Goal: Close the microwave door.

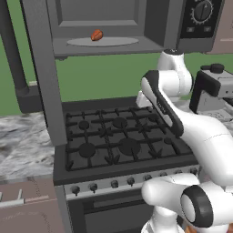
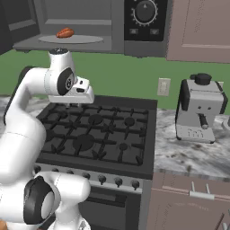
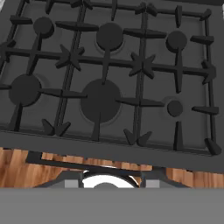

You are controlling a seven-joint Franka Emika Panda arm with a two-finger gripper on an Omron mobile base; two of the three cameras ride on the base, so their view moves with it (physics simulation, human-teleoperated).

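The microwave [image 1: 157, 25] hangs above the stove with its grey interior showing. Inside, a round plate [image 1: 102, 41] carries a small orange-red item [image 1: 96, 35]. Its black dial panel [image 2: 144, 18] is on the right. The microwave door [image 1: 43, 77] stands swung open to the left, seen nearly edge-on, and its dark bar handle [image 1: 16, 59] is farther left. My gripper [image 2: 74, 101] hangs below the microwave, pointing down over the middle of the stove, well right of the door. In the hand view the gripper [image 3: 108, 181] looks open, with nothing between its tips.
A black gas stove [image 1: 120, 136] with several burners lies under the hand, with knobs [image 1: 113, 183] and the oven door along its front. A grey coffee machine [image 2: 200, 108] stands on the marble counter [image 2: 197, 152] to the right. A brown cabinet is to the right of the microwave.
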